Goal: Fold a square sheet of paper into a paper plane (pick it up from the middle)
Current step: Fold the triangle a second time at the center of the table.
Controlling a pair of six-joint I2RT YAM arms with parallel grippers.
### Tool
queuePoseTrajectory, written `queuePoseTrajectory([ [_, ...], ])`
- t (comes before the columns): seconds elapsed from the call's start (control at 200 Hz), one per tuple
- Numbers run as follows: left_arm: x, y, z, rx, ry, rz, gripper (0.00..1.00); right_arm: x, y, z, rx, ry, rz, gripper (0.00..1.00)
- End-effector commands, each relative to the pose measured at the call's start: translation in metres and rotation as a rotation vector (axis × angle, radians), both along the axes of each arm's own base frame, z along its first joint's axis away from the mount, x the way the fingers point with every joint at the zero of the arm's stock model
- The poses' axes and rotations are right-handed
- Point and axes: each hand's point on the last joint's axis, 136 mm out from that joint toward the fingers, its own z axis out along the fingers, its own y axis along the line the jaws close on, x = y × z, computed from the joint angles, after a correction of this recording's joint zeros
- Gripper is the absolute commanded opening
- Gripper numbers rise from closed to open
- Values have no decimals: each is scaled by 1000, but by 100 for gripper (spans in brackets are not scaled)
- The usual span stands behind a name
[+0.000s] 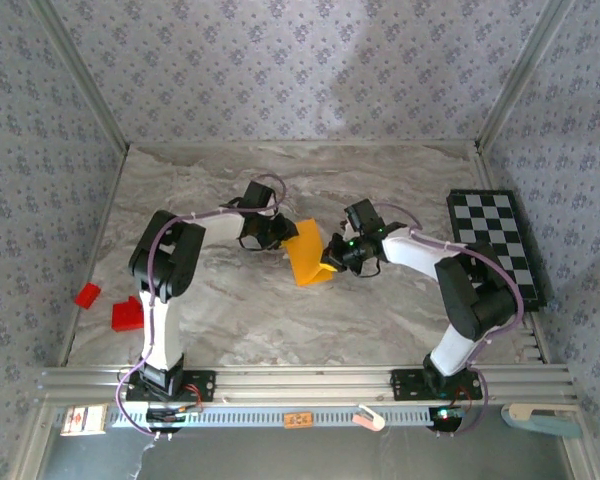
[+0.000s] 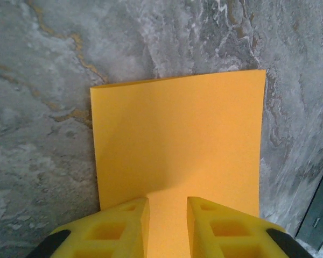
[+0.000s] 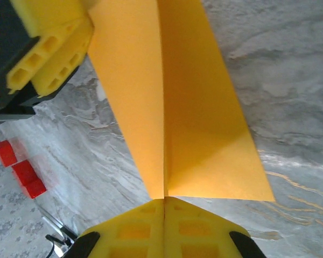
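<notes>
Right pincer (image 3: 164, 200) was clamped on the paper (image 3: 194, 123), a loose edge straight ahead of it, left pincer (image 2: 168, 203) apart astride an edge, so I'd guess one fold done, rest left.

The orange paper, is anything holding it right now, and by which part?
The right gripper is shut on the square sheet of paper at a free corner of its lifted upper layer. The left gripper stands at the opposite edge, jaws apart.
</notes>
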Motion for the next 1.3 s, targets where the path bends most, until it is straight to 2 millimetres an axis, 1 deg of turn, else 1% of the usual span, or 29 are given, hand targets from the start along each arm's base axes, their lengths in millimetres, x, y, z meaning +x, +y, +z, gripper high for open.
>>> queuePoseTrajectory([
  [0.0, -10, 2, -13, 53, 39, -52, 24, -3, 10, 4, 23, 20, 55, 0],
  [0.07, -11, 2, -15, 61, 42, -63, 23, 0, 16, 6, 35, 10, 75, 0],
  [0.165, -12, 3, -17, 64, 43, -74, 22, 6, 29, 9, 61, -17, 111, 0],
  [0.28, -12, 3, -18, 65, 43, -76, 21, 12, 45, 9, 59, -52, 158, 0],
  [0.36, -13, 3, -19, 65, 43, -75, 21, 18, 50, 6, 56, -65, 154, 0],
  [0.595, -15, 4, -23, 66, 50, -65, 20, 35, 52, -10, 43, -78, 88, 0],
  [0.805, -16, 6, -26, 69, 57, -58, 19, 44, 53, -19, 30, -83, 52, 0],
  [0.965, -18, 6, -29, 70, 63, -56, 19, 46, 55, -23, 25, -81, 44, 0],
  [1.159, -18, 7, -29, 70, 64, -56, 19, 43, 56, -30, 16, -56, 53, 0],
  [1.294, -19, 6, -28, 69, 64, -55, 19, 43, 58, -31, 19, -56, 56, 0],
])
